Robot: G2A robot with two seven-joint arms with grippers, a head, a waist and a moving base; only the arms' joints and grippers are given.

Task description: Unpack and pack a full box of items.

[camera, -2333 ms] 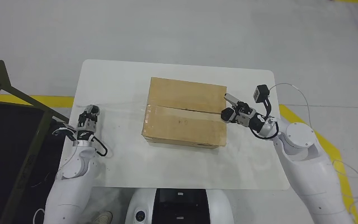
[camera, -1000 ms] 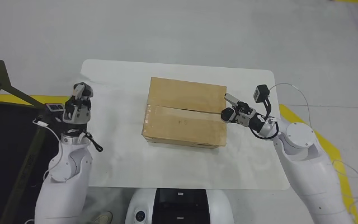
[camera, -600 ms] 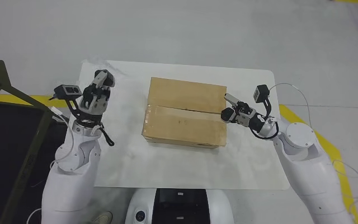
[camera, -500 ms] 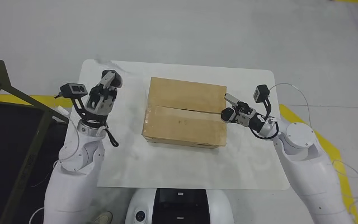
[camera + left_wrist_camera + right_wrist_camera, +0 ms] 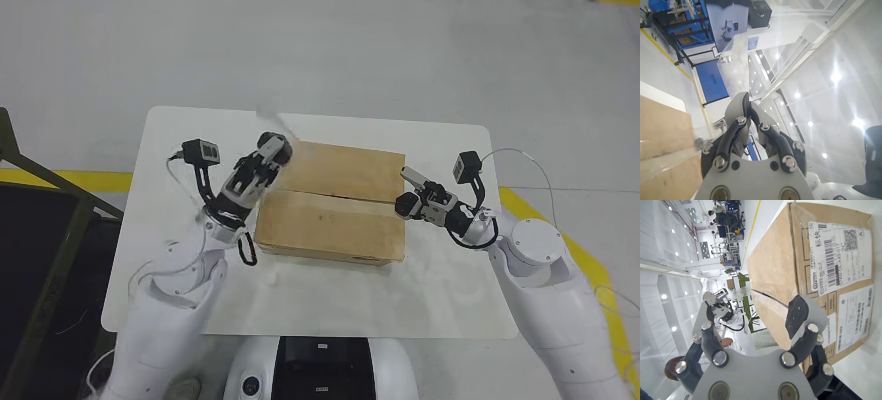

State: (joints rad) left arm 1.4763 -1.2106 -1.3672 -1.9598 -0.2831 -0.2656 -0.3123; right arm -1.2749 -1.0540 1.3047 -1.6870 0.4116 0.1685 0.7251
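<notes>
box [image 5: 335, 205] on table [image 5: 445, 150], tape [image 5: 734, 75] in left gripper [image 5: 747, 99]

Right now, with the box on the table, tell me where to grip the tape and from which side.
Grip the tape at its loose end, which stands up off the left end of the box; the left gripper is shut on it there. Come from that end, pinching its flat faces: the rest looks flat along the seam, offering no edge.
</notes>
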